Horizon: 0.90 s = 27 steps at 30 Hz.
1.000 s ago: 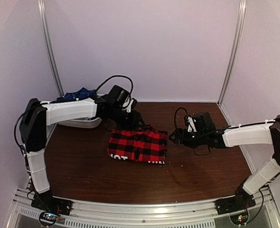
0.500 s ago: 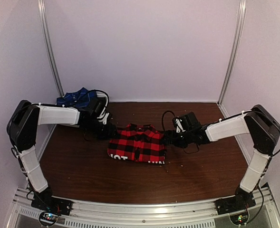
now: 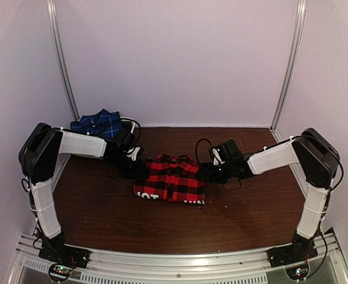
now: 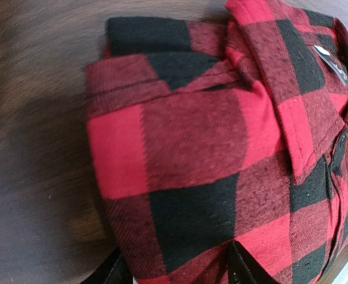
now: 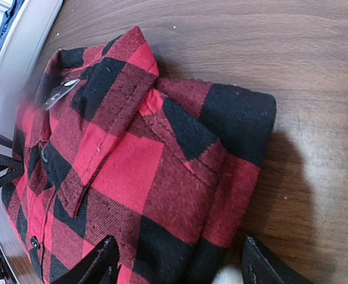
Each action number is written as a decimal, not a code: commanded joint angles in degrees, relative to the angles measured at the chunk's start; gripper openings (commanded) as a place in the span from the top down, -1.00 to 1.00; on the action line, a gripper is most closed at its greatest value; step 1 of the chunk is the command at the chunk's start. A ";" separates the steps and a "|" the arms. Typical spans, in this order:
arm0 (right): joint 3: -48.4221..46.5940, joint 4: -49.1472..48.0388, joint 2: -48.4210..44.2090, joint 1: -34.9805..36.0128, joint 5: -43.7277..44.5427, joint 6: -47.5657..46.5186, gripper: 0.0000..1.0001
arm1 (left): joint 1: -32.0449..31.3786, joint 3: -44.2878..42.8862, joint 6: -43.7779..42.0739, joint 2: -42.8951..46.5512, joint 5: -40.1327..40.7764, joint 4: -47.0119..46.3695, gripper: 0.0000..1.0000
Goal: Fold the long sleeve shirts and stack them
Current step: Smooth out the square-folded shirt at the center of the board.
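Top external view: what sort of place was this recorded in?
Most likely a lab test booth, not a home: plain pale walls joined by metal posts box in a brown table, and an aluminium rail runs along its near edge.

Table (image 3: 162, 225): dark brown wood-grain top with a few pale specks on the surface. Aluminium rail (image 3: 179, 263): runs along the near edge. Pale walls (image 3: 179, 59): close off the far and side edges. Left upright (image 3: 61, 59) and right upright (image 3: 290, 59): metal, at the far corners. White rim (image 5: 23, 41): toward the far-left corner, nature unclear.
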<state>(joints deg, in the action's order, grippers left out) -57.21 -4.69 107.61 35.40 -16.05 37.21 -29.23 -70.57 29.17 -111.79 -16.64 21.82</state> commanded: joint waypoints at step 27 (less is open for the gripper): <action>-4.14 6.53 1.67 -3.75 4.32 -4.87 0.85 | -4.44 -1.47 5.00 11.45 0.31 6.56 0.21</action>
<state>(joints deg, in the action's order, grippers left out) -61.87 1.06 109.38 32.29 -14.09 33.10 -32.91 -72.82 34.13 -106.94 -16.38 28.42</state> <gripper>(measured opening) 0.080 0.436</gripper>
